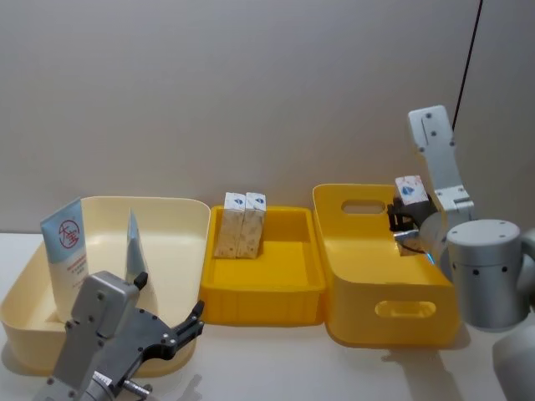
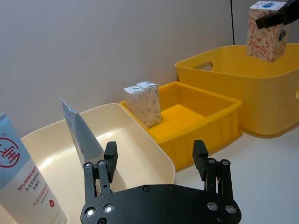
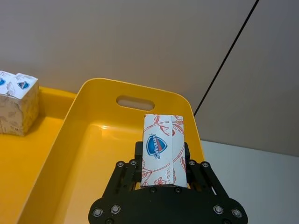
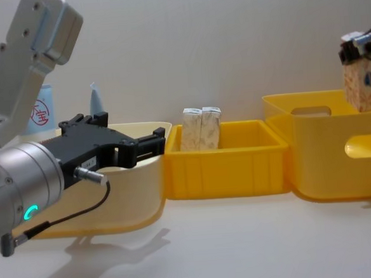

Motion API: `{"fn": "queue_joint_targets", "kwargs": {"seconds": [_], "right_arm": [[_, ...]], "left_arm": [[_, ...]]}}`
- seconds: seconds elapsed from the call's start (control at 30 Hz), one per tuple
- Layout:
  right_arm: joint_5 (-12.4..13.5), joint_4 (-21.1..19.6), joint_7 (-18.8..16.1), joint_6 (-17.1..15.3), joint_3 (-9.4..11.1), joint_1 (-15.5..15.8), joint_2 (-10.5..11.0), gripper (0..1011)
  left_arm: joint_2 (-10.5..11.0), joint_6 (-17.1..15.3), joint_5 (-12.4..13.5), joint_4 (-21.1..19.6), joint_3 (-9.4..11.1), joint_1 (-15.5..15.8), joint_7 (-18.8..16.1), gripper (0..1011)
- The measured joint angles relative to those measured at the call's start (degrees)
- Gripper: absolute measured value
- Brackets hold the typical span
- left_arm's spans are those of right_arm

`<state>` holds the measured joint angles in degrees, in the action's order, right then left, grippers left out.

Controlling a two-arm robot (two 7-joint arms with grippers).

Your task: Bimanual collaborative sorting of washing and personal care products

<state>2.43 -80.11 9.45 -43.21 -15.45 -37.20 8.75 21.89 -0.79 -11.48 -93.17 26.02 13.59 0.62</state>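
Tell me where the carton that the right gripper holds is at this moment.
In the head view the carton is on the robot's right, clamped in the right gripper above the tall yellow bin, right of the low yellow tray.

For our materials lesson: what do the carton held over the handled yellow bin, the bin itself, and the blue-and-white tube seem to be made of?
Carton in the right pincer: likely printed paperboard, matte; crisp folded flaps.
Handled yellow bin: probably moulded plastic, smooth, slightly glossy; rounded corners, soft highlights.
Blue-and-white tube: seemingly flexible plastic, satin; flattened upper end.
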Motion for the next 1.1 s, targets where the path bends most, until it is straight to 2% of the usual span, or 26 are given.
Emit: {"fn": "queue_joint_targets", "kwargs": {"seconds": [0.47, 0.73, 0.83, 0.9, 1.03, 1.1], "right_arm": [[0.55, 0.19, -0.24, -1.56, 1.49, 0.83, 0.24, 413], [0.65, 0.23, -0.33, -1.93, 1.79, 1.03, 0.29, 630], [0.68, 0.25, -0.35, -2.05, 1.89, 1.10, 0.31, 745], [0.69, 0.26, -0.37, -2.09, 1.92, 1.12, 0.32, 779], [0.72, 0.29, -0.40, -2.17, 1.98, 1.14, 0.33, 926], [0.73, 0.29, -0.41, -2.22, 2.02, 1.15, 0.35, 949]], "left_arm": [[0.00, 0.00, 0.00, 0.00, 0.00, 0.00, 0.00, 1003], [0.00, 0.00, 0.00, 0.00, 0.00, 0.00, 0.00, 1003], [0.00, 0.00, 0.00, 0.00, 0.00, 0.00, 0.00, 1003], [0.00, 0.00, 0.00, 0.00, 0.00, 0.00, 0.00, 1003], [0.00, 0.00, 0.00, 0.00, 0.00, 0.00, 0.00, 1003], [0.00, 0.00, 0.00, 0.00, 0.00, 0.00, 0.00, 1003]]}}
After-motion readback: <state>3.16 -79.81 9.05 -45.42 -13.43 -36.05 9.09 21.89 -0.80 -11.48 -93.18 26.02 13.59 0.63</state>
